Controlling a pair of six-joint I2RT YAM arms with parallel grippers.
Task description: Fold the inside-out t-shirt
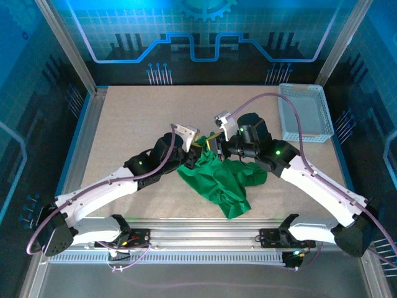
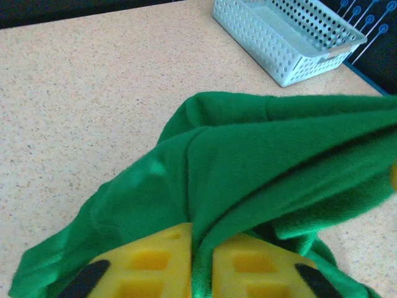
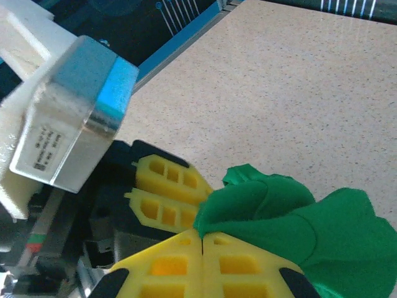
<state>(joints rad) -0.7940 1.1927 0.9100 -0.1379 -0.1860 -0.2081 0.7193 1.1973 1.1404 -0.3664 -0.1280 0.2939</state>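
The bright green soft cloth t-shirt (image 1: 218,181) lies bunched toward the near edge of the speckled beige surface (image 1: 124,124). The left hand (image 2: 200,251) and the right hand (image 3: 203,239) each clamp a far fold. Limp and light, it probably handles best by its hems.

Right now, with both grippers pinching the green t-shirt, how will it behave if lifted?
Probably floppy: the t-shirt drapes in loose folds from the left gripper and the right gripper. Likely light, since small pinches hold it up. It may drag, as its lower part lies bunched on the table.
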